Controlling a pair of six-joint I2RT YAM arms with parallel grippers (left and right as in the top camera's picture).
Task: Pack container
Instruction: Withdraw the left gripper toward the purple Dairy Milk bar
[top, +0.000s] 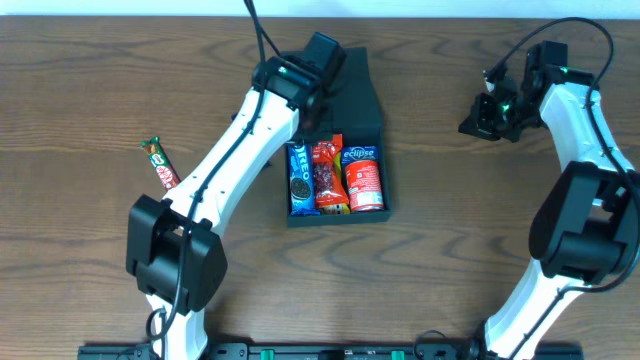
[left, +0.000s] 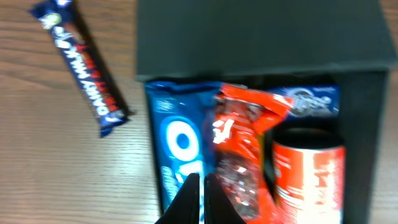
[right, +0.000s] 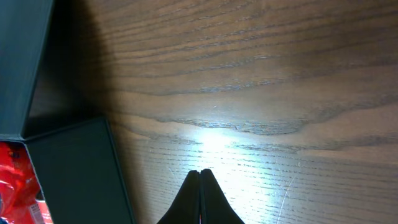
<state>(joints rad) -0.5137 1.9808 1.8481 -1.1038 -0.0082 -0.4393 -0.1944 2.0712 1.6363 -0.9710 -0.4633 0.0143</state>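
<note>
Left tool (left: 200, 182) pinched shut, empty, over container (top: 356, 100); right tool (right: 200, 179) same, but over table. Probably next: open wide, take candy bar (top: 161, 166) mid-length off table (top: 450, 220).

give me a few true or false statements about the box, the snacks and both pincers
1. The oreo pack lies inside the container. True.
2. The right pincer holds a snack. False: it is shut and empty, over the table.
3. A snack bar lies on the table outside the container. True.
4. The left pincer is wide open. False: it is shut, over the container.
5. The container is closed. False: its lid is open.
</note>
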